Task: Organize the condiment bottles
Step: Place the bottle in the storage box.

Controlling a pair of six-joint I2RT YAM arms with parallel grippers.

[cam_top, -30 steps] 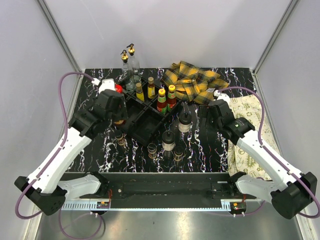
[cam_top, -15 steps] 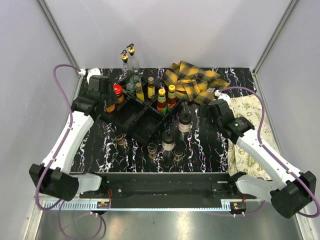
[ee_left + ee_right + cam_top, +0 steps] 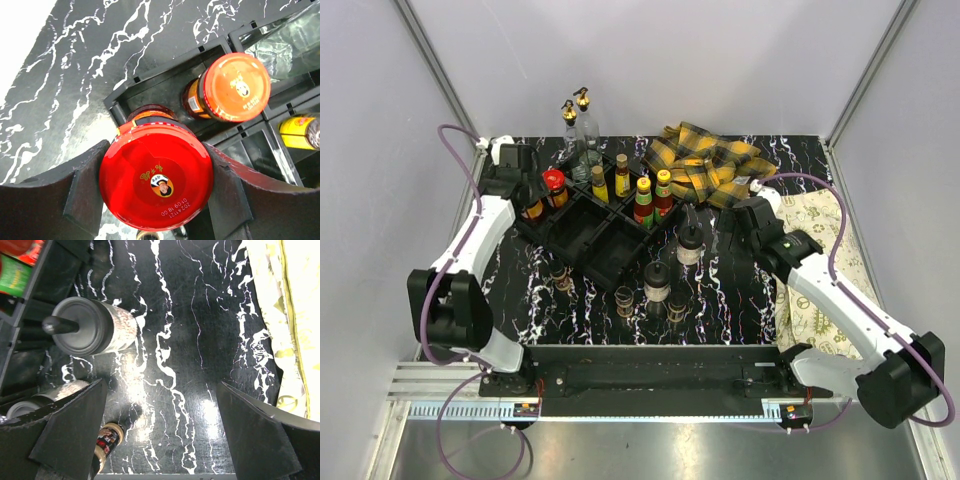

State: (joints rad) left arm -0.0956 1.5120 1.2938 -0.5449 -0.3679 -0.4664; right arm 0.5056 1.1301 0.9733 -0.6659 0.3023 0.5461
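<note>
My left gripper (image 3: pixel 156 182) is shut on a red-lidded amber jar (image 3: pixel 156 176), fingers pressing both sides of the lid. It hangs over the left corner compartment of the black divided tray (image 3: pixel 150 82); another red-lidded jar (image 3: pixel 232 87) stands in the same compartment. In the top view the left gripper (image 3: pixel 528 200) is at the tray's (image 3: pixel 595 245) far left corner. My right gripper (image 3: pixel 160 435) is open over bare tabletop, right of a black-capped shaker (image 3: pixel 90 332). Yellow-capped sauce bottles (image 3: pixel 643 200) stand in the tray. Two gold-spouted glass bottles (image 3: pixel 578 120) stand in it, at the back.
A yellow plaid cloth (image 3: pixel 705 160) lies at the back right and a pale patterned cloth (image 3: pixel 820 270) along the right edge. A second black-capped shaker (image 3: pixel 657 280) and several small jars (image 3: pixel 624 298) stand in front of the tray. A small bottle (image 3: pixel 105 440) lies beside my right gripper's left finger.
The left arm has swung back and to the left with the red-lidded jar, from the tray's near left side to its far left corner. The right arm has hardly moved.
</note>
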